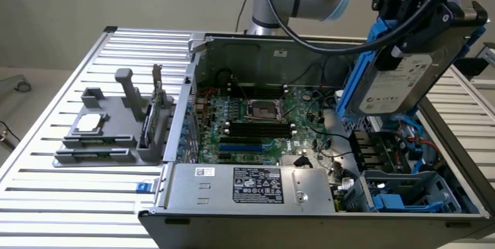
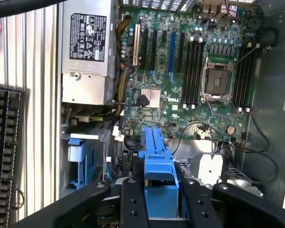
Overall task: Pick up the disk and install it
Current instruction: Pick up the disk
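Observation:
The disk [image 1: 393, 82], a silver-grey drive with a white label in a blue carrier frame [image 1: 363, 69], hangs on edge in the air over the open computer case [image 1: 270, 52], on the exterior view's right. My gripper [image 1: 408, 41] is shut on its upper end. In the wrist view the blue carrier [image 2: 157, 164] sits clamped between my two black fingers [image 2: 134, 204], with the gripper [image 2: 161, 194] pointing down at the case interior. Below the disk lies the drive bay [image 1: 402, 194] with blue plastic parts.
The motherboard [image 1: 255, 121] with its CPU socket [image 2: 214, 80] fills the case floor. A silver power supply [image 1: 251, 186] with a black-and-white label sits at the case's near side. A grey fixture [image 1: 116, 127] holding a small square chip [image 1: 87, 123] stands on the slatted table [image 1: 69, 191]. A keyboard [image 2: 4, 152] lies beside the case.

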`<state>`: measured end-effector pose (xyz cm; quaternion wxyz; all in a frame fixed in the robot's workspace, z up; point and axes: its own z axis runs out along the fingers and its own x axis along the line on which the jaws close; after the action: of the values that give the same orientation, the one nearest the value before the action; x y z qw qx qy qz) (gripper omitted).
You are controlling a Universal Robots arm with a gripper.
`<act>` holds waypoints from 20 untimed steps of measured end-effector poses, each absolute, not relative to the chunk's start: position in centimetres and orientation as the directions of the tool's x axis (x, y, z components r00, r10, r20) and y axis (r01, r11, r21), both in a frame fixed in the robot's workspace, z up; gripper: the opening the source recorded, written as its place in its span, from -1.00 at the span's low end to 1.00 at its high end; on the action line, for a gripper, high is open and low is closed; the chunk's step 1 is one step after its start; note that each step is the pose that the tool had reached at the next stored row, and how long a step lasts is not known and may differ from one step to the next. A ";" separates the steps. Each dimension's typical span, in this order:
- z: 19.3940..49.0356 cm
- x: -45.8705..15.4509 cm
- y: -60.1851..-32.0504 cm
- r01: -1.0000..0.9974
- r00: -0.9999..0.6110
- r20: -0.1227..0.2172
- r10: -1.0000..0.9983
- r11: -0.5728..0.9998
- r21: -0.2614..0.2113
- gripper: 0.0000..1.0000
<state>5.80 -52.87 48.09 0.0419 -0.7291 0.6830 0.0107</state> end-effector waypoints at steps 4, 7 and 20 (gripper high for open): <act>49.2 6.5 -53.6 -0.997 0.066 -0.073 -0.995 -0.063 -0.042 -0.35; 49.7 6.9 -54.4 -0.997 0.066 -0.073 -0.995 -0.063 -0.037 -0.35; 49.9 7.3 -57.7 -0.998 0.055 -0.072 -0.996 -0.053 -0.030 -0.35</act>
<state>7.32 -57.71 49.93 0.0357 -0.7254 0.6872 0.0160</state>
